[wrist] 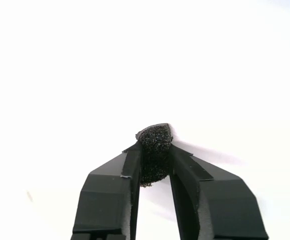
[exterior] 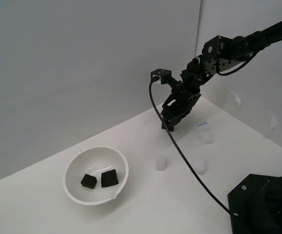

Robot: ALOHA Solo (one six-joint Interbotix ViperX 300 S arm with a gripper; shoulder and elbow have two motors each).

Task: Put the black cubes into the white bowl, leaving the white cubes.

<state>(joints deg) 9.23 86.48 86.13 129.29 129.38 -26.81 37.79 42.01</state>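
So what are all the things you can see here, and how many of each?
Black cubes in the bowl: two, black, side by side on the bowl's floor.
Black cube in the gripper: one, black, pinched between the fingers, up off the table.
White bowl: one, glossy white, on the table toward the exterior view's left.
White cubes: three, white, on the table to the exterior view's right of the bowl; one nearest the bowl, one beside it, one with a blue mark farther back.
Table: one, white.
Black base: one, black, at the table's near corner.
Gripper: one, black, shut on the third black cube.
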